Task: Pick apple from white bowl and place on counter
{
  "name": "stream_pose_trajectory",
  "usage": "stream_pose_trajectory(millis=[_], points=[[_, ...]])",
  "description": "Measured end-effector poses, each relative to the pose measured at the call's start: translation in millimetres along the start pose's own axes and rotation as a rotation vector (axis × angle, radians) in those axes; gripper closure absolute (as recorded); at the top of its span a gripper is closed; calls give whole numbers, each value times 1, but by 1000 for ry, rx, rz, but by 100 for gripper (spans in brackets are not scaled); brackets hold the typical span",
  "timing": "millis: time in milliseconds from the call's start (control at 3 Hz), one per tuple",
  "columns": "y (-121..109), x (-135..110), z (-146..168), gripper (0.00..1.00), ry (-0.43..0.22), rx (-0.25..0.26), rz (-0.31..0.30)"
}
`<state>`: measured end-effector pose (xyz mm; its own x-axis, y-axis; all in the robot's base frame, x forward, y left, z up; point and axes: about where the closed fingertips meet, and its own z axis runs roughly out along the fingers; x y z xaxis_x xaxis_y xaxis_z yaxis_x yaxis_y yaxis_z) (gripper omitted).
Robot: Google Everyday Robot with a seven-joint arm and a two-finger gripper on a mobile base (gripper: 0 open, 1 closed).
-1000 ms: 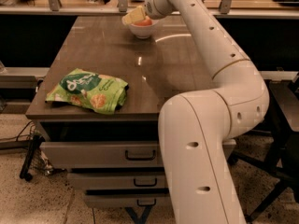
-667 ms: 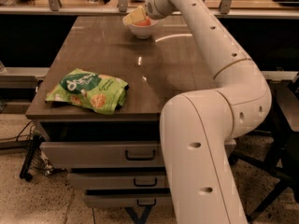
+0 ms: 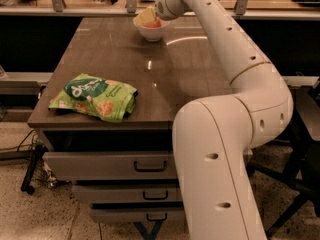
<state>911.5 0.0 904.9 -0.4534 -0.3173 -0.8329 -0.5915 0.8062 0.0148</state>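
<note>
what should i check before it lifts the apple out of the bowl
1. End effector down at the white bowl, at the far edge of the counter: ok.
2. Apple inside the bowl, with orange-red showing just under the end effector: ok.
3. Firm hold on the apple: cannot tell.
4. Bowl upright and flat on the counter: ok.
5. Bare counter beside the bowl for setting the apple down: ok.
6. Green snack bag away from the bowl, near the front left corner: ok.
</note>
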Motion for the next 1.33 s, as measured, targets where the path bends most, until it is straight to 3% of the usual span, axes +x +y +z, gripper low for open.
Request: stream_pose_trajectory(millis=[667,1333], points=[[7,-4,-6,22,-10,-10,-25],[16,-2,-4,37,-3,-25,-41]])
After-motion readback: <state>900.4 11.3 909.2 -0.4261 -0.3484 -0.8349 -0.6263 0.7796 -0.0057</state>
